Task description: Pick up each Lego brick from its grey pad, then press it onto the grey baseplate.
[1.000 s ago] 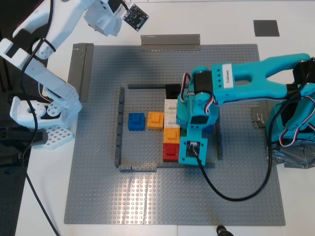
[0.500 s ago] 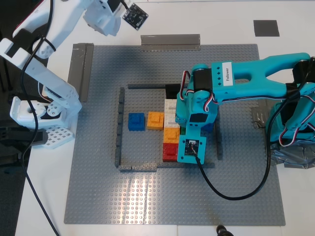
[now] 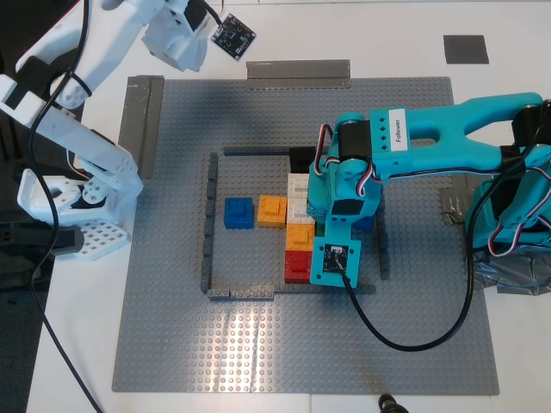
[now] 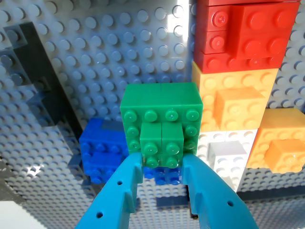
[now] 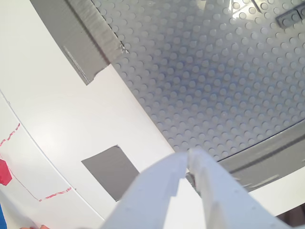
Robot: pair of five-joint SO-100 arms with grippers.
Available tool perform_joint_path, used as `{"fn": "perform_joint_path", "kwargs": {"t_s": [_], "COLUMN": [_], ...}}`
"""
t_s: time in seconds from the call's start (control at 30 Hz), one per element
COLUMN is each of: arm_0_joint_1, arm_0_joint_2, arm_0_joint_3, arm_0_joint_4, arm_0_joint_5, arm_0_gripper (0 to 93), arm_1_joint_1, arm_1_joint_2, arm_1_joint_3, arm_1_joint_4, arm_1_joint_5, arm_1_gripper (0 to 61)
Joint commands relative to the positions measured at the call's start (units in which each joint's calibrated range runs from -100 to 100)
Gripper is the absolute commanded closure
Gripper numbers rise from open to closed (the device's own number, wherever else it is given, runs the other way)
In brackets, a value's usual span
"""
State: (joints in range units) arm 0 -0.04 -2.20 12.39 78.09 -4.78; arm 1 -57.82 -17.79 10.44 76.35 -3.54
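Note:
My first gripper (image 4: 162, 164), the teal one, is shut on the raised middle of the bright green brick (image 4: 161, 119). The brick is over the grey baseplate (image 4: 119, 47), beside the orange and white bricks. In the exterior view the teal arm hides almost all of it; only a green sliver (image 3: 319, 230) shows. A black brick (image 3: 301, 158) sits inside the dark wall on the baseplate (image 3: 172, 327). My second gripper (image 5: 187, 160), the white one, is shut and empty, above the white table near a grey pad (image 5: 110, 171). Another grey pad (image 3: 466, 49) lies bare at the exterior view's far right.
Inside the wall sit a blue brick (image 3: 238, 212), orange bricks (image 3: 272, 211), a red brick (image 3: 298, 266) and white bricks (image 3: 299, 185). Grey tape strips (image 3: 298, 72) hold the plate's edges. The white arm's base (image 3: 77, 198) stands at the exterior view's left and the teal arm's base (image 3: 516, 215) at its right.
The teal gripper with the green brick has shifted slightly and settled among the bricks. The white arm has dipped a little.

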Motion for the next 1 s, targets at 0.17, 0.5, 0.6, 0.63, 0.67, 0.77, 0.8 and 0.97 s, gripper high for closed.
{"fn": "perform_joint_path", "kwargs": {"t_s": [0.17, 0.5, 0.6, 0.63, 0.67, 0.77, 0.8, 0.97], "arm_0_joint_1": [-0.9, -1.3, -1.0, -0.9, -0.9, -1.1, -1.1, -1.0], "arm_0_joint_2": [-0.2, 3.6, 3.8, 3.8, 3.8, 3.8, 3.8, 3.8], "arm_0_joint_3": [-2.1, -2.9, -2.7, -2.8, -2.9, -2.9, -2.9, -2.9], "arm_0_joint_4": [-0.4, -0.5, -1.4, -1.6, -1.6, -1.6, -1.6, -1.5], "arm_0_joint_5": [-0.1, -0.2, -0.2, -0.2, -0.2, -0.2, -0.2, -0.2], "arm_0_gripper": [92.7, 92.7, 92.7, 92.7, 92.7, 92.7, 92.7, 92.7], "arm_1_joint_1": [0.8, 1.3, 1.6, 1.6, 1.6, 1.6, 1.6, 1.4], "arm_1_joint_2": [-3.6, -4.0, -4.0, -4.0, -4.0, -3.8, -3.7, -3.6], "arm_1_joint_3": [-4.1, -3.9, -3.9, -4.0, -4.1, -4.8, -4.8, -5.0], "arm_1_joint_4": [1.7, 0.5, 0.7, 0.7, 0.8, 1.2, 1.2, 1.0], "arm_1_joint_5": [0.3, 1.1, 1.1, 1.1, 1.0, 1.0, 0.9, 0.8], "arm_1_gripper": [61.2, 61.2, 61.2, 61.2, 61.3, 61.3, 61.3, 61.3]}}
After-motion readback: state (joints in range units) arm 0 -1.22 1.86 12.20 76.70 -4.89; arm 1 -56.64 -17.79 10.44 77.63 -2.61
